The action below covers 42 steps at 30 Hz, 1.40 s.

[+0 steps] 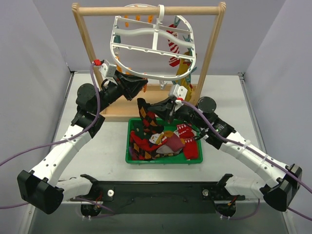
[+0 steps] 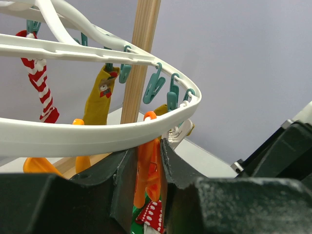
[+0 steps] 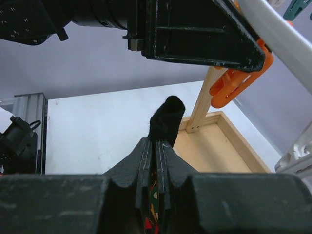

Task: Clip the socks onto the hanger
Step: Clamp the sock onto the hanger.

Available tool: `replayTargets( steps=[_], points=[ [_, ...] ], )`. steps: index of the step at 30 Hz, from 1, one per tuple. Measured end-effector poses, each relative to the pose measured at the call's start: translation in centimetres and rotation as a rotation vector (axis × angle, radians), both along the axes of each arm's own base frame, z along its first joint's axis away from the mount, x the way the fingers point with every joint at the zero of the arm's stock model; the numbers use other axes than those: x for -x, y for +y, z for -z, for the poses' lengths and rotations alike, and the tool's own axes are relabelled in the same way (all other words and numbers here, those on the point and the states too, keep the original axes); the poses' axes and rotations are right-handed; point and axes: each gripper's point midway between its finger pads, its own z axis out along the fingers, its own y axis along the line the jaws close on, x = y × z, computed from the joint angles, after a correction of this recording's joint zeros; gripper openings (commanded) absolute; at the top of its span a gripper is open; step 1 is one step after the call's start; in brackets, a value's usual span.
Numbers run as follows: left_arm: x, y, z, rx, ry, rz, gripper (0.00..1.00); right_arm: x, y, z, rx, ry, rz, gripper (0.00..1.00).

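Note:
The white oval hanger (image 1: 151,46) hangs from the wooden rack's bar. A red-white striped sock (image 2: 41,92) and a yellow sock (image 2: 100,97) hang clipped on it. My left gripper (image 1: 140,86) is at the hanger's near rim (image 2: 97,134), shut on an orange clip (image 2: 148,168) that dangles from it. My right gripper (image 1: 160,108) is shut on the dark sock with orange-red diamonds (image 1: 146,117), held just below and right of the left gripper. The sock's black end (image 3: 165,122) sticks up from the right jaws, under the orange clip (image 3: 236,80).
A green bin (image 1: 130,146) in front of the rack holds more socks, among them a red patterned one (image 1: 190,139). The wooden rack (image 1: 209,58) with its tray base (image 3: 219,146) stands behind. Teal clips (image 2: 155,87) hang along the hanger's rim.

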Motion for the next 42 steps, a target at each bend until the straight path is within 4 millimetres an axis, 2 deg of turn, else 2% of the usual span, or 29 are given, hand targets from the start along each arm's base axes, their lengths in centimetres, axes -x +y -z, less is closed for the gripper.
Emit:
replayTargets(
  steps=[6, 11, 15, 23, 33, 37, 42],
  points=[
    [0.1, -0.1, -0.3, 0.010, 0.005, 0.009, 0.00, -2.2, 0.0, 1.3, -0.036, 0.031, 0.017, 0.00],
    [0.2, -0.2, -0.3, 0.013, 0.008, 0.016, 0.00, -3.6, -0.4, 0.2, -0.095, 0.010, 0.046, 0.00],
    [0.2, -0.3, -0.3, 0.012, 0.007, 0.021, 0.00, -3.7, -0.4, -0.7, -0.128, -0.010, 0.041, 0.00],
    [0.3, -0.3, -0.3, 0.011, 0.005, 0.026, 0.00, -3.9, -0.4, -1.2, -0.148, -0.022, 0.042, 0.00],
    [0.3, -0.3, -0.3, 0.012, 0.002, 0.027, 0.00, -4.9, -1.6, -0.7, -0.152, -0.021, 0.100, 0.00],
    [0.2, -0.4, -0.3, 0.012, 0.003, 0.027, 0.00, -4.2, -2.3, -0.8, -0.157, -0.025, 0.108, 0.00],
    [0.1, -0.4, -0.2, 0.010, 0.005, 0.028, 0.00, -3.3, -3.1, -2.2, -0.183, -0.054, 0.109, 0.00]
  ],
)
